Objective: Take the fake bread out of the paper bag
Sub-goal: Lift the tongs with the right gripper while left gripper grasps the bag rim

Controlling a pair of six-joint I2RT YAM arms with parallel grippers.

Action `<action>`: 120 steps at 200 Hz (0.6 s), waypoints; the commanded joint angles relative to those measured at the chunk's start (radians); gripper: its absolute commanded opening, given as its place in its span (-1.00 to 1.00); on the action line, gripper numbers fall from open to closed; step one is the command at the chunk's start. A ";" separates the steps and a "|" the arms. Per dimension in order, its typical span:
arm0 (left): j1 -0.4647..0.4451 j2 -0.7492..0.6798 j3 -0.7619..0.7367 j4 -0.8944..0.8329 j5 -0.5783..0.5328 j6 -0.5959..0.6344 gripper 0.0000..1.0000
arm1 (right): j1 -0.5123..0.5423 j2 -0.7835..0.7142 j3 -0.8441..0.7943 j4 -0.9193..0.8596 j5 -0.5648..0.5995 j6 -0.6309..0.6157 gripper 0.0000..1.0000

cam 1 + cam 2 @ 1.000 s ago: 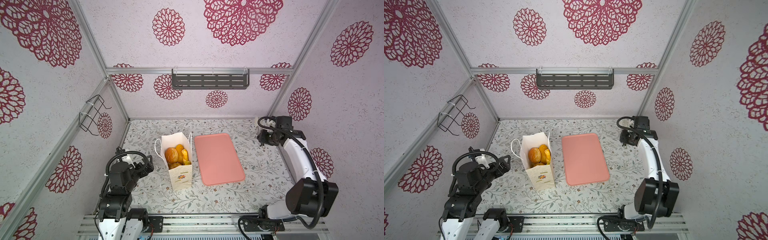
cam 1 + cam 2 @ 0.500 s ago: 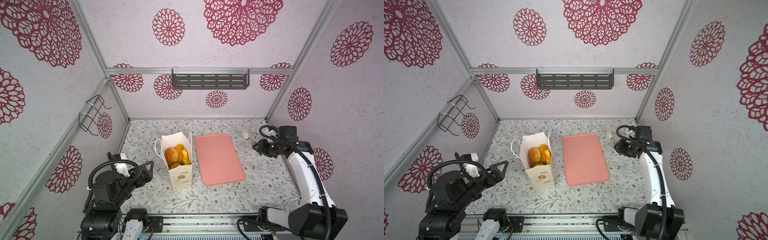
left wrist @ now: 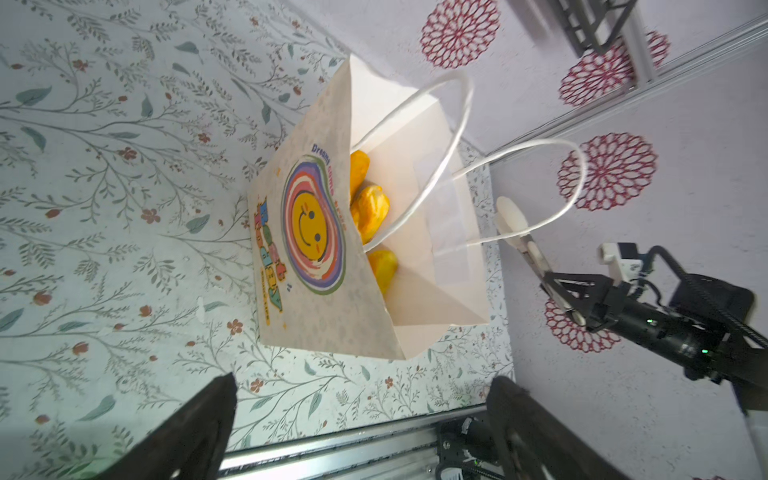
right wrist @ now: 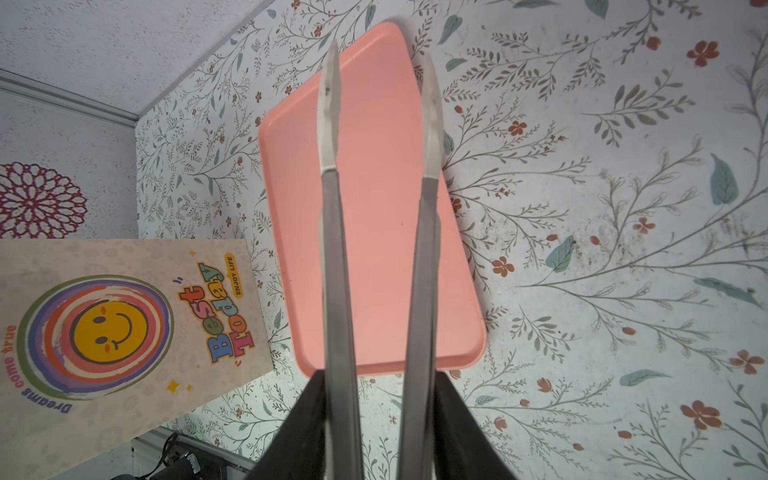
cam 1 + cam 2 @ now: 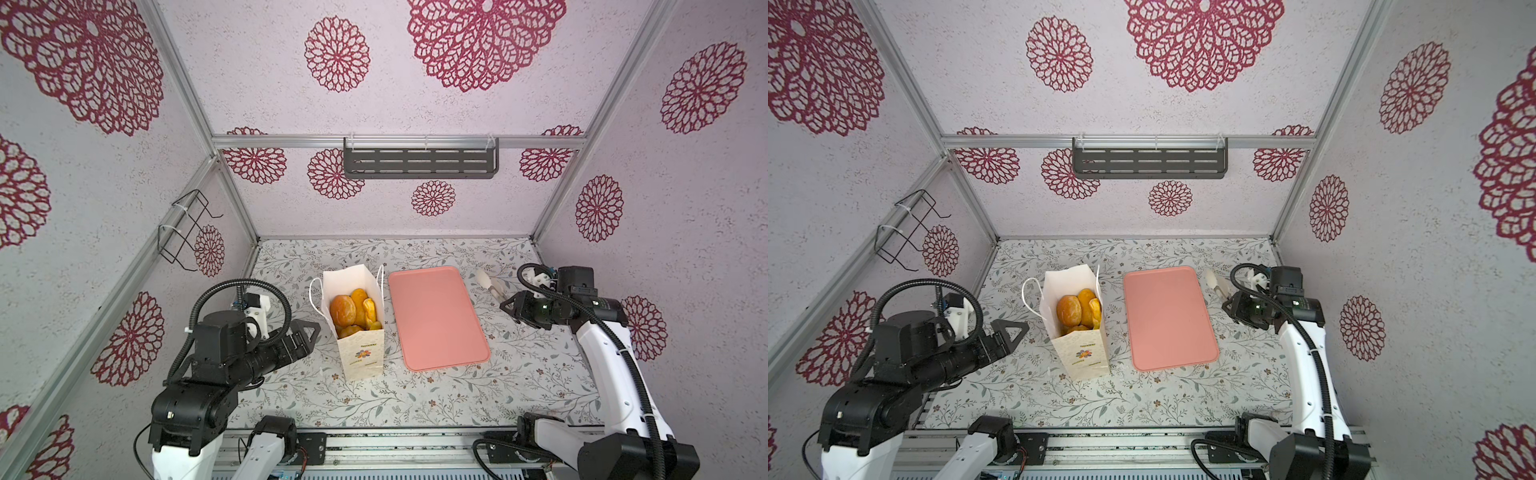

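A tall cream-white paper bag (image 5: pixel 360 357) with white cord handles stands upright on the leaf-and-flower-patterned surface (image 5: pixel 415 399), its mouth open. The fake bread (image 5: pixel 343 309), glossy golden-yellow and brown toy pastries, is inside the bag; the upper pieces show through the mouth in both top views.

One broad face of the bag carries a yellow smiley inside rainbow rings, with "Dreams come true" curved around it, "Best Today" in fat coloured letters and "ENJOY LIFE" on a small yellow label. The opposite broad face, seen from the left wrist, has the same smiley and lettering, only partly readable there. The narrow face towards the robot has a small flower logo; the fine print by it is too small to read.

A flat, rounded-corner pink plastic tray (image 5: pixel 436 316) lies just beside the bag, on its right in the top views.

The left tool (image 3: pixel 363 380) is spread wide and holds nothing, pointing at the bag from nearby without touching it. The right tool (image 4: pixel 379 386) is clamped on long metal tongs (image 4: pixel 332 249) with whitish tips, near the tray's right edge.
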State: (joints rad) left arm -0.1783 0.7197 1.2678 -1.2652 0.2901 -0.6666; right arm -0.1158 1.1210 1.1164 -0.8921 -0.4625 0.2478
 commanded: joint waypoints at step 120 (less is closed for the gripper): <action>-0.448 0.375 0.103 0.004 -0.629 -0.252 0.71 | 0.004 -0.033 -0.035 0.029 -0.045 -0.025 -0.19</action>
State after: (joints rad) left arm -0.6170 1.1130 1.3880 -1.3033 -0.2668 -0.8757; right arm -0.1158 1.1210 1.0920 -0.8883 -0.4770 0.2447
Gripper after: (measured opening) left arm 0.886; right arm 0.406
